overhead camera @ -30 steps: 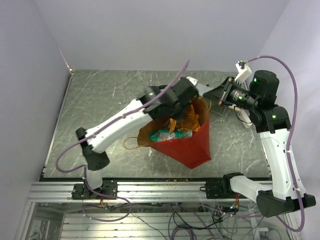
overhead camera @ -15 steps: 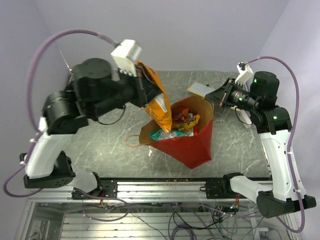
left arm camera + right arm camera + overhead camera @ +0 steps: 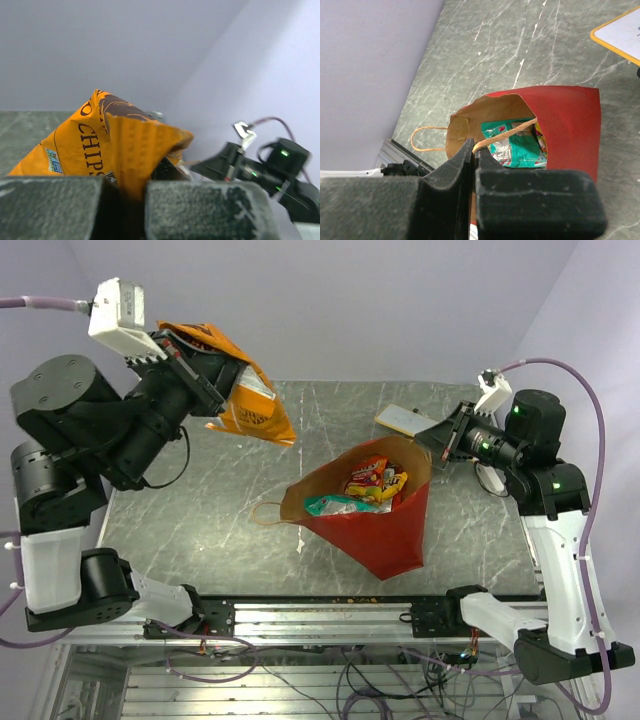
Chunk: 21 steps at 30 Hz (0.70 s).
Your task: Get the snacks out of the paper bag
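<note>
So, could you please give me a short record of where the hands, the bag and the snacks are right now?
left hand: shut on orange chip bag, lifted clear of the bag, to its far left
right hand: shut on paper bag by its tan handle
paper bag mouth: open
inside bag: teal packet, red and yellow packets
card: flat on table, beyond the bag

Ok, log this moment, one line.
left gripper: shut on orange chip bag, aloft | right gripper: shut on handle | paper bag: snacks inside
</note>
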Motion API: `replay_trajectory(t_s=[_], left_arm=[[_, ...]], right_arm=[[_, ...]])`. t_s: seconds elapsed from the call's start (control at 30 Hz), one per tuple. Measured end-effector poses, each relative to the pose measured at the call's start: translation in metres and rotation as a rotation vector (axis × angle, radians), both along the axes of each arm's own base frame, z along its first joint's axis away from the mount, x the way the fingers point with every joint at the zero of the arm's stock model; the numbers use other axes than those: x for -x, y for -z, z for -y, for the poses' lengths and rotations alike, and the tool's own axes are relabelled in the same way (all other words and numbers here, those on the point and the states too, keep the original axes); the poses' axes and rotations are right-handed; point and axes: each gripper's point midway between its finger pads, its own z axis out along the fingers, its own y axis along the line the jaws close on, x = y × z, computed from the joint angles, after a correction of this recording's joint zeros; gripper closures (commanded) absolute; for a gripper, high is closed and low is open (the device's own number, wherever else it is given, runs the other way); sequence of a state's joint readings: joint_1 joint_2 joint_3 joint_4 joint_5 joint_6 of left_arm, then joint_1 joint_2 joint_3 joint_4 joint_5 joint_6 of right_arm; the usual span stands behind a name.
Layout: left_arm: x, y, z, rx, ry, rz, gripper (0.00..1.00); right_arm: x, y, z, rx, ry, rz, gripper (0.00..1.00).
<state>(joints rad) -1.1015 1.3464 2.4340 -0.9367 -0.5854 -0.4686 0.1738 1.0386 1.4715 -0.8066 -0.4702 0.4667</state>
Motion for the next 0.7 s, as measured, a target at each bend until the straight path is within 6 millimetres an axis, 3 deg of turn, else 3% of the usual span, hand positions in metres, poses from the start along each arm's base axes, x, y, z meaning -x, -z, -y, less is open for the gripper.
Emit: replay_trajectory(t_s=[0.1, 0.27, 0.43, 0.6, 0.7], left_arm=[[-0.017, 0.012, -0.006, -0.039, -0.119, -0.032, 0.93], [-0.056, 0.050, -0.006, -0.152, -0.272, -0.115, 0.93], [-0.132, 0.121, -0.028, -0.243, -0.409, -0.313, 0.93], [-0.176, 0.193, -0.053, -0.277, -0.436, -0.549, 0.93], [-0.193, 0.232, -0.072, -0.272, -0.448, -0.694, 0.93]], right_arm=[[0.004, 0.002, -0.002, -0.004, -0.012, -0.002, 1.00], [0.011, 0.003, -0.005, -0.007, -0.031, -0.001, 1.00], [0.016, 0.003, -0.010, -0.005, -0.054, 0.003, 1.00], [0.020, 0.004, -0.018, 0.010, -0.087, 0.012, 1.00], [0.022, 0.006, -0.022, 0.022, -0.102, 0.015, 1.00]])
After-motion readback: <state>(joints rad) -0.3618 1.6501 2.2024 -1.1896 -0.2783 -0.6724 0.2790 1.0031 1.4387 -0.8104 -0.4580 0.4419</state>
